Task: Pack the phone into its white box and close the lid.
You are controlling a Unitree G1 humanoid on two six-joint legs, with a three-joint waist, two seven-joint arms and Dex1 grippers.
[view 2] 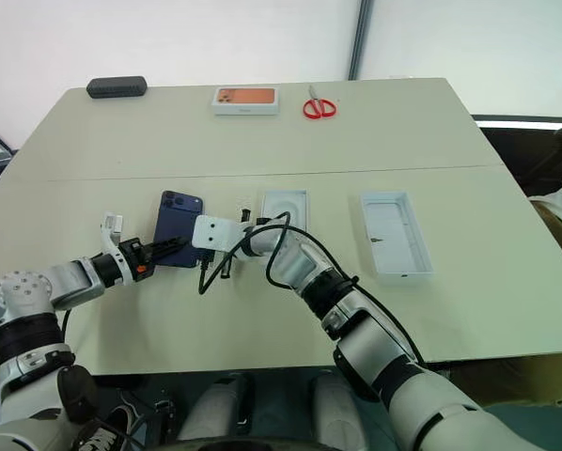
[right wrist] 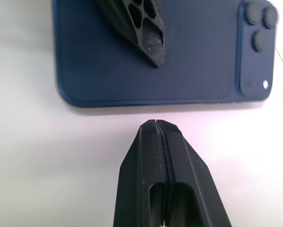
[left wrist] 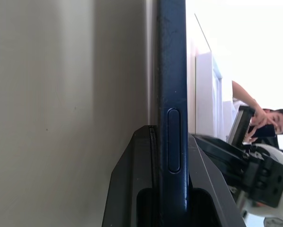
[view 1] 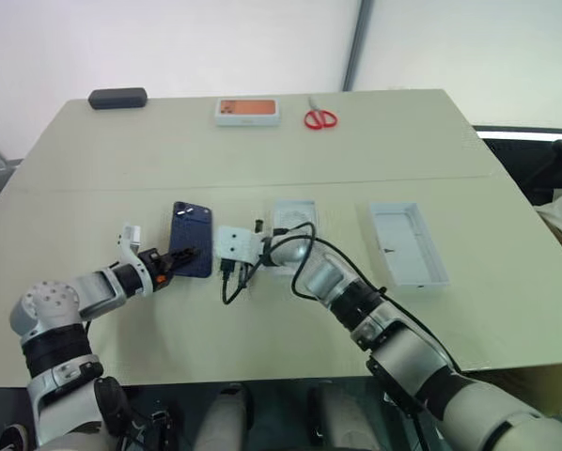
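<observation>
Your left gripper (left wrist: 166, 142) has its jaws clamped on the left edge of the phone (view 2: 178, 228), which lies camera-side up on the table (view 2: 262, 141). Your right gripper (right wrist: 154, 124) rests just beside the phone's long edge, jaws clenched and empty. The white box (view 2: 286, 209) sits just right of the phone; the lid (view 2: 395, 235) lies farther right.

Along the far edge of the beige table (view 1: 262, 150): black oblong case (view 1: 117, 98) at the left corner; white box with orange picture (view 1: 248, 111) near the middle; red-handled scissors (view 1: 319, 116) just to its right, blades pointing away. All three apart, none touching. Person in the background of the left wrist view (left wrist: 269, 124).
</observation>
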